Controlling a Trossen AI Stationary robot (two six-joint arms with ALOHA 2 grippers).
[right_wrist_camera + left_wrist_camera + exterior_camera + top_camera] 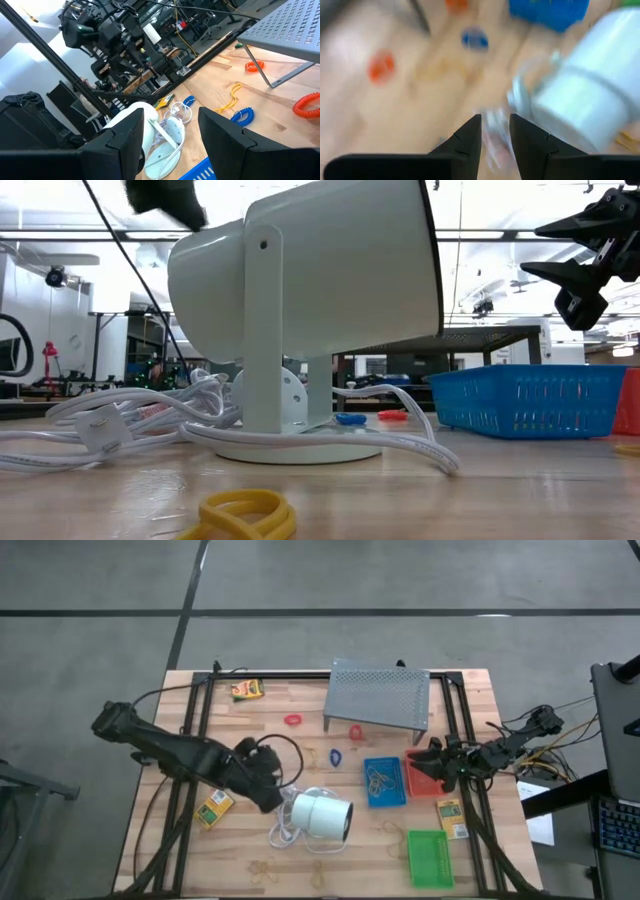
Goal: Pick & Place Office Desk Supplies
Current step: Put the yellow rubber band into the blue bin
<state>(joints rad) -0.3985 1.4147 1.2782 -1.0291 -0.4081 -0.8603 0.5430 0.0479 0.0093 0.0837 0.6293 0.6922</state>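
Left gripper (272, 783) hovers just beside the white cylinder (322, 815), fingers slightly apart, nothing between them. Right gripper (432, 762) sits over the red tray (422, 776), fingers partly open, empty. Blue tray (384, 782) holds rubber bands; green tray (429, 858) at front.

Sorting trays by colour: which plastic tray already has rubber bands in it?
The blue tray, in the middle; the red tray and green tray show none.

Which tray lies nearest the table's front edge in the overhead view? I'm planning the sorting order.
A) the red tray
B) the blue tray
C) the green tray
C: the green tray lies lowest in the overhead view, below the blue tray and the red tray.
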